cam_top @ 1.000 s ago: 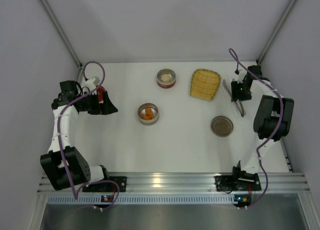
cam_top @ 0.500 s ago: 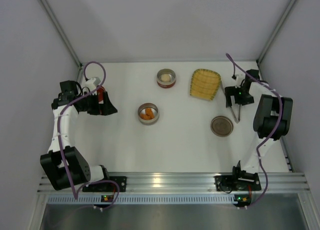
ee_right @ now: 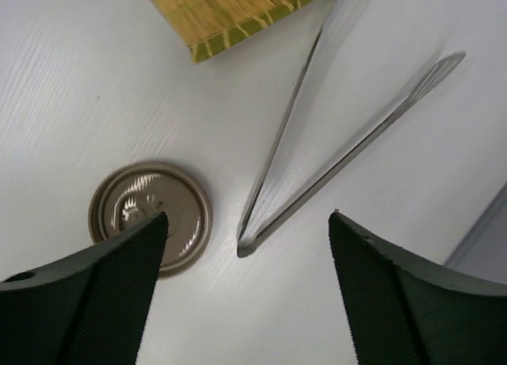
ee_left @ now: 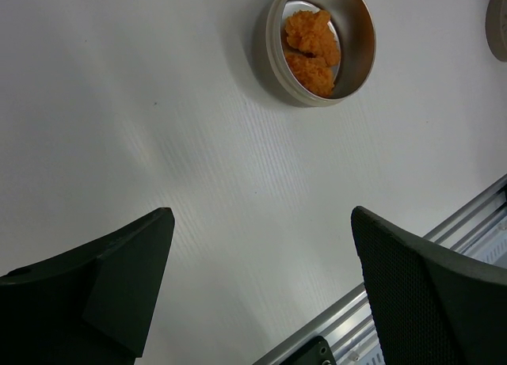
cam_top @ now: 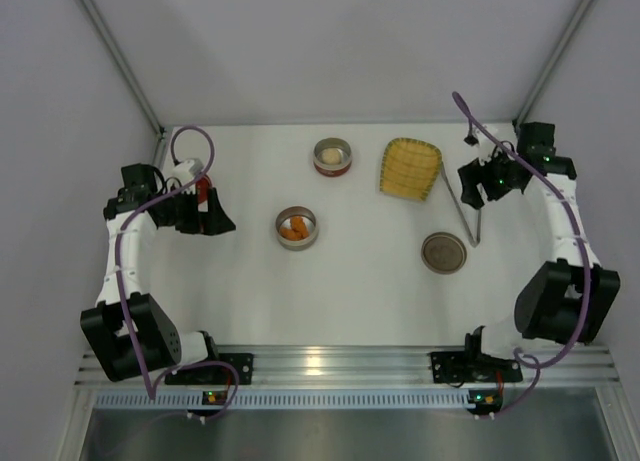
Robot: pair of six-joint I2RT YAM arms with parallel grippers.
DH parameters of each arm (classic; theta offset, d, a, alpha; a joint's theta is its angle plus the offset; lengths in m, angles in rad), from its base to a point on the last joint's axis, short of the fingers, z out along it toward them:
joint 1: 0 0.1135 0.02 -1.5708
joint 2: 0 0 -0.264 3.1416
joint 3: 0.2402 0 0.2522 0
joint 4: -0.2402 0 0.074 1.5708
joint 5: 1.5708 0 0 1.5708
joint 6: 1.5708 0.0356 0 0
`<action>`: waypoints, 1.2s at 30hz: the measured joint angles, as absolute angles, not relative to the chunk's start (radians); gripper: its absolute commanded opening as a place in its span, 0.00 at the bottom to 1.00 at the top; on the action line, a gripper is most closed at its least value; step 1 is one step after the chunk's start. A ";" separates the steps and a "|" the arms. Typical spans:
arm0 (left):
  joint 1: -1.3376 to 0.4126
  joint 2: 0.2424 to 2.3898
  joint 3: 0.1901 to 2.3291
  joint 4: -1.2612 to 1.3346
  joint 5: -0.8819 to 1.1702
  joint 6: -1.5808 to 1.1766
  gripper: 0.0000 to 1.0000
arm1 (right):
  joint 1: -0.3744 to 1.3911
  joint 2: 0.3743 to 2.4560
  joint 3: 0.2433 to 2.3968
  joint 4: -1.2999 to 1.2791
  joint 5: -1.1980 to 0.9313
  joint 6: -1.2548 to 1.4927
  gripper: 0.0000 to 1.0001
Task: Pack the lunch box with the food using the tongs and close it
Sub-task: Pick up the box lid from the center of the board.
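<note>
While our right gripper (ee_right: 247,215) hangs spread wide and empty, the tongs (ee_right: 317,184) lie flat on the table (ee_right: 79,104) directly beneath its fingers, and our left gripper (ee_left: 262,213), also spread wide, has the orange food (ee_left: 311,52) in a tin (ee_left: 272,44) ahead of it.

top cam high behind bases, looking down on whole table (cam_top: 380,281), left wrist close on tin (ee_left: 360,40) of orange food (ee_left: 313,52), right wrist close over tongs (ee_right: 356,149) and lid (ee_right: 158,195), both inside top view
</note>
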State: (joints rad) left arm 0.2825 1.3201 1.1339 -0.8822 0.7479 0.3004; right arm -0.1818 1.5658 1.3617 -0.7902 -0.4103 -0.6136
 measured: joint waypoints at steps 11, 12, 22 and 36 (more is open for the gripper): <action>0.282 1.320 1.116 -0.899 0.747 0.330 0.98 | 0.202 1.216 1.006 -1.020 -0.309 -0.976 0.57; 0.282 1.320 1.116 -0.899 0.748 0.331 0.98 | 0.227 1.213 0.973 -1.020 -0.292 -0.984 0.56; 0.282 1.320 1.105 -0.899 0.751 0.336 0.98 | 0.282 1.316 0.917 -0.950 -0.186 -0.991 0.54; 0.282 1.320 1.090 -0.898 0.751 0.339 0.98 | 0.301 1.415 0.825 -0.802 -0.121 -0.975 0.53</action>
State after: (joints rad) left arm 0.2825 1.3197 1.0901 -0.8982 0.7513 0.3393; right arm 0.3012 1.4147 0.8253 -0.8021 -0.1215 -0.9749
